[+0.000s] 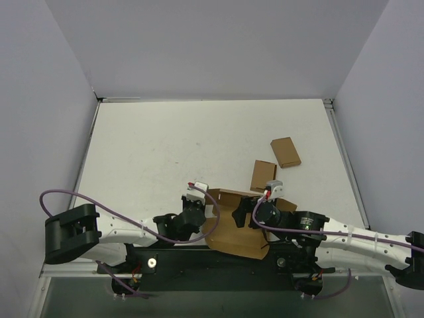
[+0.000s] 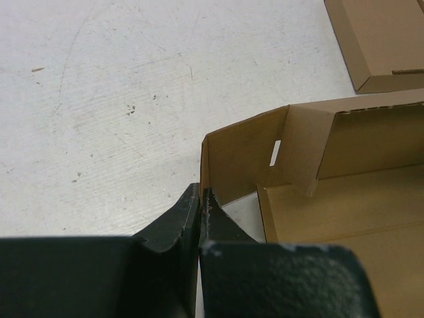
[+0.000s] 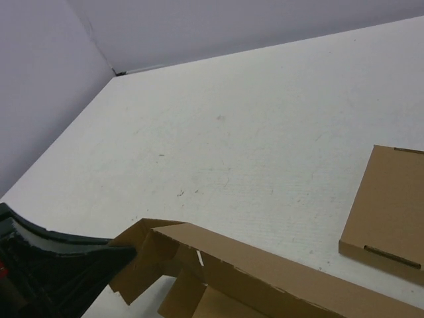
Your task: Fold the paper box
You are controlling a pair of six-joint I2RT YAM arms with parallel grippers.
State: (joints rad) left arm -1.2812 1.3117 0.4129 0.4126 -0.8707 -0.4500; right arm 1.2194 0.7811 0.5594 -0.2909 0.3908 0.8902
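The paper box point(image 1: 233, 233) is a brown cardboard piece, partly folded, lying at the near edge between the two arms. Its back wall and left side wall stand up, and the wall has a slit point(image 2: 275, 153). My left gripper point(image 1: 207, 212) is at the box's left side. In the left wrist view its jaws point(image 2: 201, 197) are pressed together on the left wall point(image 2: 232, 162). My right gripper point(image 1: 240, 215) is over the middle of the box. Its fingers are out of the right wrist view, which shows the raised back wall point(image 3: 265, 271).
Two small flat brown boxes lie right of centre, one point(image 1: 285, 152) farther back and one point(image 1: 263, 175) just behind the paper box. The nearer one also shows in the left wrist view point(image 2: 381, 40) and the right wrist view point(image 3: 391, 212). Grey walls enclose the white table point(image 1: 165, 146).
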